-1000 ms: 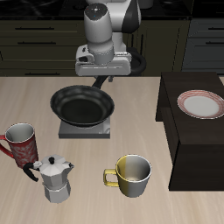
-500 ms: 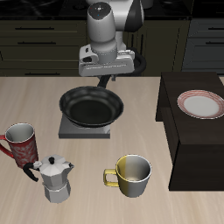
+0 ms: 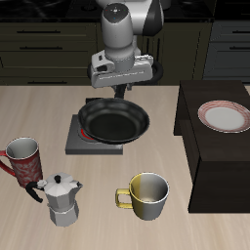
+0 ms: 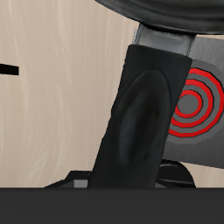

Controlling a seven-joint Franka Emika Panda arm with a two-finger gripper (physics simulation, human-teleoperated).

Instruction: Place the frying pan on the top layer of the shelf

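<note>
At six o'clock a yellow mug is seen; above it the frying pan is held over the burner plate, its handle clamped by the gripper under an upright arm, the shelf at three o'clock; no writing is legible

The frying pan hides much of the burner plate. The pan's handle fills the wrist view, hiding the claw's fingertips. The shelf is cut off by the exterior picture's edge.
</note>
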